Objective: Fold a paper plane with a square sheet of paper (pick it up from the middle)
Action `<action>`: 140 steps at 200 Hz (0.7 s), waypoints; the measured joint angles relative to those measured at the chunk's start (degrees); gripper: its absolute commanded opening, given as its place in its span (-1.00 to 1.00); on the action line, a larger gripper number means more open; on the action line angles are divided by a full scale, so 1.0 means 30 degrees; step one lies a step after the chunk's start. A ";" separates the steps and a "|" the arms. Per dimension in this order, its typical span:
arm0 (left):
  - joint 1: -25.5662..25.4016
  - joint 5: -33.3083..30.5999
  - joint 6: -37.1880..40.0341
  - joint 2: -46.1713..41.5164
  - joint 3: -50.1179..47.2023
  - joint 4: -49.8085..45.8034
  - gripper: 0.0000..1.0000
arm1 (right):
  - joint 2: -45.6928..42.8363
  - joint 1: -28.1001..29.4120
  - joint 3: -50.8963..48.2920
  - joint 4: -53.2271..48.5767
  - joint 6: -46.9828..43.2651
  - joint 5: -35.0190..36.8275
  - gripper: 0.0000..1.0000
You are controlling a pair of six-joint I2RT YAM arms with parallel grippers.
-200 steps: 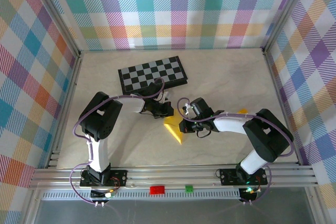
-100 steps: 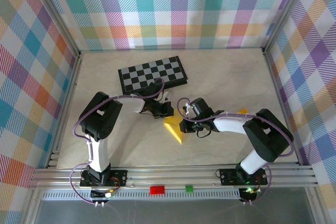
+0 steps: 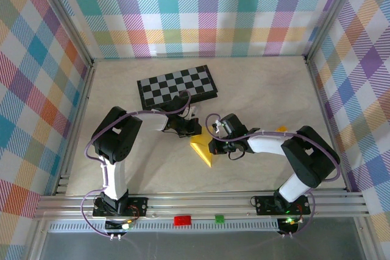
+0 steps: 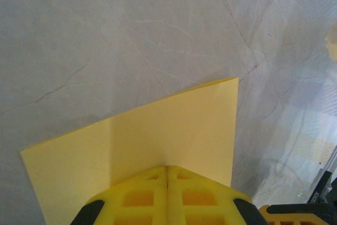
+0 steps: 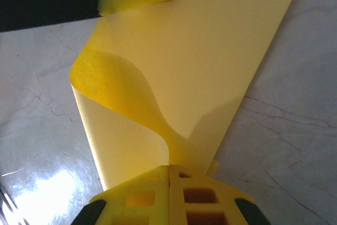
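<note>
Pastel plaid walls (image 3: 201, 10) enclose a pale marbled table (image 3: 262, 89).

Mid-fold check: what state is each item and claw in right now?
Square sheet of paper: partly folded, one flap curled up.
Left claw: shut, at the sheet's edge.
Right claw: shut on the curled flap.
Chessboard: lying flat, untouched.
Orange-yellow block: lying loose.

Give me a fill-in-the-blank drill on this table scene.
The paper is ___ in colour.
The chessboard has black and ___ squares.
The right gripper pinches a part of the paper that is ___, not flat.
Missing words: yellow; grey; curled.
</note>
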 measured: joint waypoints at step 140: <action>0.0000 0.0000 0.0007 0.0000 0.0000 0.0000 -0.97 | 0.0357 -0.0007 0.0000 0.0015 0.0146 0.0000 -0.95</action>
